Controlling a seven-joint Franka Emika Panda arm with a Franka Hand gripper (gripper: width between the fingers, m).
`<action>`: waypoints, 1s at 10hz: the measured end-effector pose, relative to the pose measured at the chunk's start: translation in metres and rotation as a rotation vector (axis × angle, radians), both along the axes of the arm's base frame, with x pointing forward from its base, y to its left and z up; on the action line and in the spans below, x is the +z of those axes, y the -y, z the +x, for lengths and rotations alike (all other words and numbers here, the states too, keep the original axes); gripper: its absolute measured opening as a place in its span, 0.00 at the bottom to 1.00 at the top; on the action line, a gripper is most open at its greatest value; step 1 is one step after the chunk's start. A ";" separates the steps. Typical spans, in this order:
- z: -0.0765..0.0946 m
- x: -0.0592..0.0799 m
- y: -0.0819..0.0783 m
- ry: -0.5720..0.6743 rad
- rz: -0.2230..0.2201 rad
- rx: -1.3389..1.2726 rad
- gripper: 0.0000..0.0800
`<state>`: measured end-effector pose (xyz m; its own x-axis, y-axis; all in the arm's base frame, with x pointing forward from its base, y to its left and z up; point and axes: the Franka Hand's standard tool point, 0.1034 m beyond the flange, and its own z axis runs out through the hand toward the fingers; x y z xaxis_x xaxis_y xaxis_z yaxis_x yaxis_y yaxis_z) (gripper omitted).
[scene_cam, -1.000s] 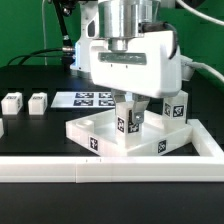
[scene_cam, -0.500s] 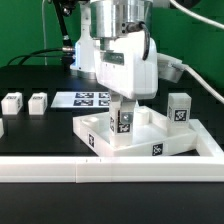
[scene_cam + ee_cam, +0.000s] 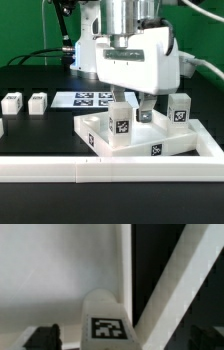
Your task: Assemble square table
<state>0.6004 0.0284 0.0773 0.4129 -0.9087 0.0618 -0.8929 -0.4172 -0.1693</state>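
Border wall: the long white L-shaped border wall (image 3: 100,168) lies nearest the camera. It runs along the front, below and in front of the fingers, then turns back along the exterior view's right.

Square table tray: the white square table tray (image 3: 140,142) sits flat on the black tabletop (image 3: 40,135), just behind the border wall and directly under the fingers. Black-and-white tags show on its two near sides.

Leg under the fingers: one short white tagged leg (image 3: 120,122) (image 3: 107,319) stands upright in the tray, in the space between the fingers. Its tag faces the exterior camera.

Fingers: the fingers (image 3: 146,112) (image 3: 45,336) are spread. In the wrist view each dark tip stands clear of the leg, with a gap on either side, so nothing is pinched.

Gripper: the gripper (image 3: 130,108) (image 3: 125,338) points straight down over the tray, its broad white body filling the top middle of the exterior view.

Corner leg: a second tagged leg (image 3: 178,108) stands upright at the tray's right corner. It is to the exterior view's right of the fingers and apart from them.

Loose legs: two more white legs (image 3: 25,101) sit side by side on the tabletop, well to the exterior view's left of the fingers.

Marker board: the marker board (image 3: 85,99) lies flat behind the tray, beyond the fingers and to the exterior view's left of them.
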 end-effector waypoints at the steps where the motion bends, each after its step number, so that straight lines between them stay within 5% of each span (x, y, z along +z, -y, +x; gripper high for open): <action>1: -0.002 0.005 0.001 0.003 -0.012 0.090 0.81; 5: -0.008 0.017 0.022 0.000 -0.027 0.351 0.81; 8: -0.008 0.017 0.020 0.000 -0.028 0.354 0.81; 10: -0.010 0.018 0.024 0.030 -0.076 0.496 0.81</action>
<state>0.5900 0.0043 0.0951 0.7913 -0.5955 0.1386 -0.5788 -0.8026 -0.1445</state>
